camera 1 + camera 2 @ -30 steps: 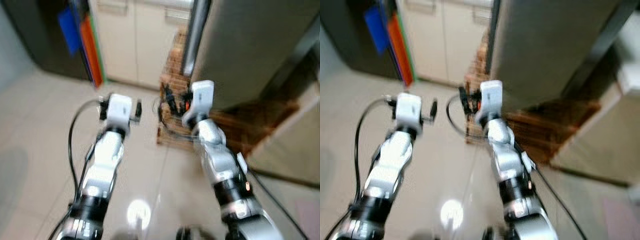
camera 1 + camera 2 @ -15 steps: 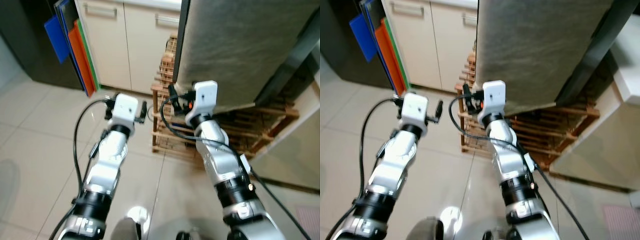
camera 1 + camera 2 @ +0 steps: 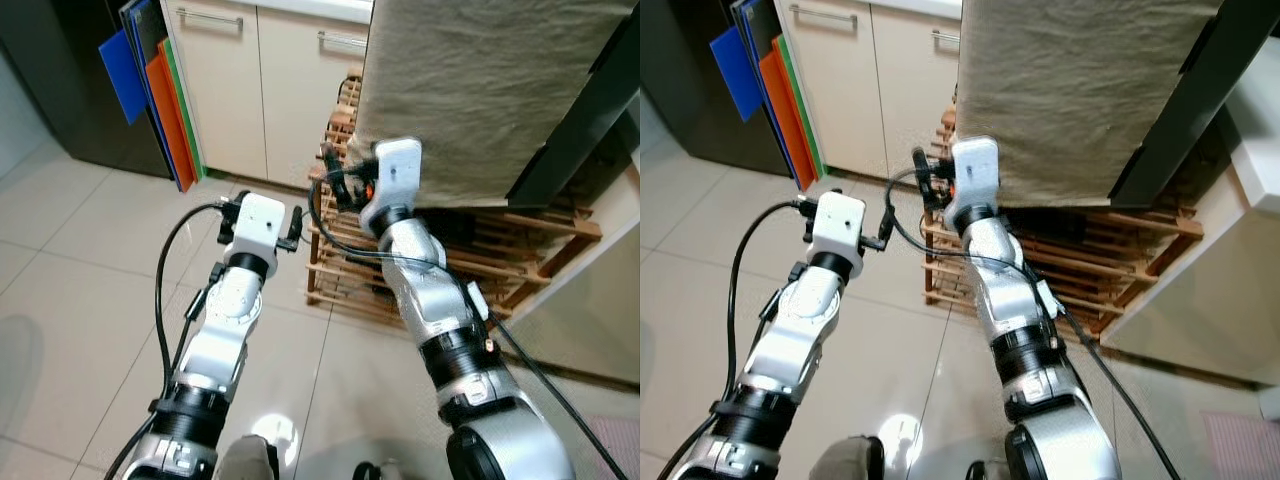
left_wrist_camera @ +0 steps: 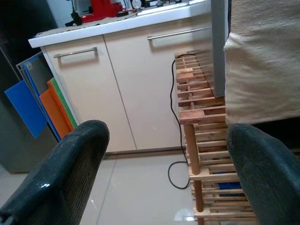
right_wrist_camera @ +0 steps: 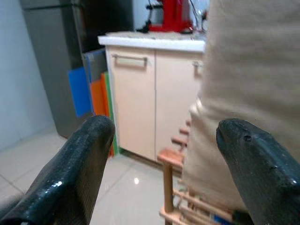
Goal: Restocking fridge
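Observation:
A tall dark grey fridge-like appliance stands at the far left, its door shut; it also appears as a grey fridge in the right wrist view. My left gripper hovers over the tiled floor, pointed at the cream cabinets. In the left wrist view, the left gripper is open with nothing between its fingers. My right gripper is held higher, in front of the wooden rack's left end. In its own wrist view, the right gripper is also open and empty.
Blue, orange and green boards lean between the appliance and the cream cabinets. A slatted wooden rack sits under a table draped with beige cloth. A red appliance stands on the counter. Tiled floor lies open at left.
The blur from a second ago has gone and the view has steadied. My right gripper has kept its height and shifted left before the cloth. The left gripper has hardly moved.

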Tool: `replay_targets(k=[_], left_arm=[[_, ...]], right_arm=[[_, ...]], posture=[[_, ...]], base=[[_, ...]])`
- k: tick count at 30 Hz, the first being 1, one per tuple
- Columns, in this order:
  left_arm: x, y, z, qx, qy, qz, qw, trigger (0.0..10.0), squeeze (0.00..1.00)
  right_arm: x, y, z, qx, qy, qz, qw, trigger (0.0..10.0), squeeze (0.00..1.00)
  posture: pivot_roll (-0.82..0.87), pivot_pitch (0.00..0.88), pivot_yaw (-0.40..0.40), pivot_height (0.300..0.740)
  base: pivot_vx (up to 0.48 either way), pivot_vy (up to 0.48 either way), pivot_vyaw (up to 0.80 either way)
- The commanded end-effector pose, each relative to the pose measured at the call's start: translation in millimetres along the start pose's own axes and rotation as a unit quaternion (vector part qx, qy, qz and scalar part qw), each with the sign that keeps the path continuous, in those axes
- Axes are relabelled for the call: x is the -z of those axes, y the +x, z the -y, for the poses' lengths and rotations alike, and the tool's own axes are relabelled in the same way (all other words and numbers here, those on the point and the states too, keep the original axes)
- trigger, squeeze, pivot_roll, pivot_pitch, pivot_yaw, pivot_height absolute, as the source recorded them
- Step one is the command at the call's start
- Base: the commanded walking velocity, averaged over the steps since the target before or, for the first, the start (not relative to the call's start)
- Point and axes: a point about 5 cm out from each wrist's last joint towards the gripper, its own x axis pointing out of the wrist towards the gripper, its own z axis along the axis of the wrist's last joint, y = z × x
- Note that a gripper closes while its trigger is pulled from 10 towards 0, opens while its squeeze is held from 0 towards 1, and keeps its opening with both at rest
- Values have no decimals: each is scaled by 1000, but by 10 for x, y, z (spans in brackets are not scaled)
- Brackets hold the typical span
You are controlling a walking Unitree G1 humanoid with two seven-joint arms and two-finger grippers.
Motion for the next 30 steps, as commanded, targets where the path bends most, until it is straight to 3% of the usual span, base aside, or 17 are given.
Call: replay_targets(k=[1,7,23,30], left_arm=[[-22,6,8,3,5,5,1000,10000,0],[-46,26,29,17,7,14,1000,10000,0],[-71,36,63,32,-3,20,999,10000,0],[-59,33,67,30,-4,14,999,10000,0]], right_arm=[[-38,-40,32,9,2,14,1000,10000,0],[27,-139,101,24,-1,6,1000,10000,0],[-62,-79,80,27,2,18,999,10000,0],[-80,-48,21,20,6,20,1000,10000,0]], posture=[[178,79,-42,740],[168,77,-33,740],[173,79,-27,740],[177,86,-25,740]], base=[[469,0,0],[480,0,0],[480,0,0],[0,0,0]])
